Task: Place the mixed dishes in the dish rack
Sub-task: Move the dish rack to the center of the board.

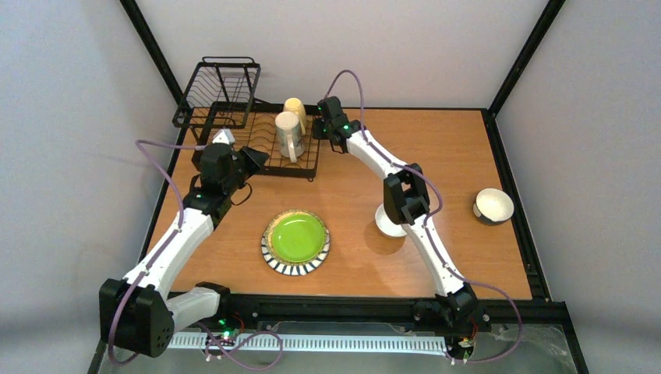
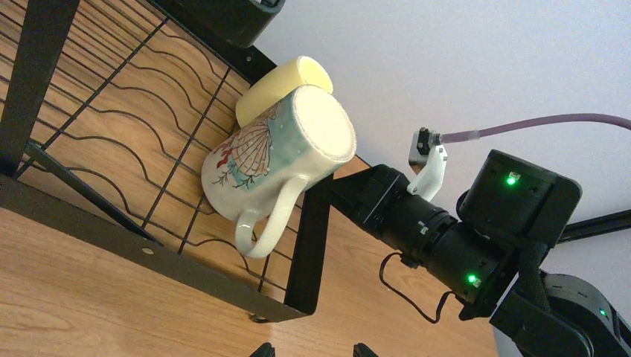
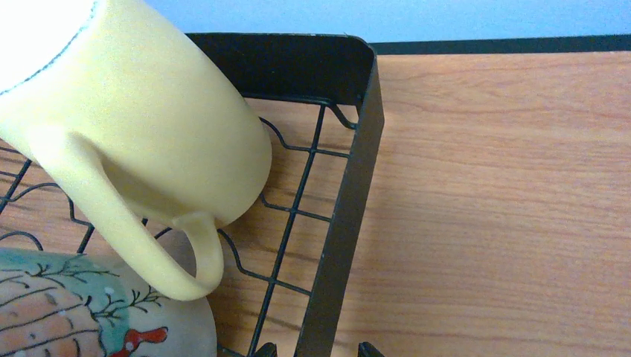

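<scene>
1. on the table (image 1: 452, 148), outside the rack (image 1: 269, 173), the plate (image 1: 295, 240) lies flat in the near middle. a bowl (image 1: 493, 205) sits well apart at the right. a white dish (image 1: 386, 224) is half hidden under the right arm (image 1: 405, 195).
2. the right gripper (image 3: 314, 349) hangs just off the rack's right end, close to the yellow mug (image 1: 295, 107). the left gripper (image 2: 310, 351) is at the rack's near side and faces the shell mug (image 1: 288, 134).
3. the rack lies at the far left of the table, long axis left to right, with its raised basket (image 1: 222, 84) at the far left end.
4. the shell mug stands mouth down, handle toward the near side. the yellow mug is just behind it, mouth down too, with its handle turned toward the shell mug. the two look to be touching. whether the yellow mug leans i cannot tell.
5. the rack's flat base holds both mugs at its right end.
6. each gripper shows only its fingertips, standing apart and holding nothing. the rack's end bar shows below the right pair, not gripped.
</scene>
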Action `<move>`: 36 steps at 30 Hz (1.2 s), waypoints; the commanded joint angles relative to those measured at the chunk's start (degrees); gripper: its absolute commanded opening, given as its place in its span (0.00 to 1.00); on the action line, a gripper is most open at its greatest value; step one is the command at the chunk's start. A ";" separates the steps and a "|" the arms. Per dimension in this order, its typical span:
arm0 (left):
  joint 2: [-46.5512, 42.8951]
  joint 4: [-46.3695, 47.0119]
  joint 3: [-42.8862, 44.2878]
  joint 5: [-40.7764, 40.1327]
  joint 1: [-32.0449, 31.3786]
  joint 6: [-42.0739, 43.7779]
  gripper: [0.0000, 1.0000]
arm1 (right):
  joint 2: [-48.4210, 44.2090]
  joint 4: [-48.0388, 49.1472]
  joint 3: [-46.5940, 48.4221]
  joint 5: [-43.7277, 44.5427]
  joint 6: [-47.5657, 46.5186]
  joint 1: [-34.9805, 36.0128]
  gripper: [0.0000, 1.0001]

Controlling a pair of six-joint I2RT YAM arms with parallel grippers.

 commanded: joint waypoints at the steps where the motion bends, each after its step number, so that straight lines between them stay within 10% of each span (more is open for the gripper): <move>1: 0.17 1.32 -1.07 -0.73 -0.35 0.71 0.59 | 3.07 -1.57 2.62 1.53 -0.52 0.05 0.58; 25: -0.59 -1.29 -3.45 -5.33 -0.35 -0.29 0.59 | 3.80 -3.95 2.30 4.46 0.48 -0.96 0.02; 36: -4.82 -9.72 -4.88 -12.75 -0.36 -4.30 0.62 | -2.62 -2.94 -8.32 5.76 2.99 -0.94 0.02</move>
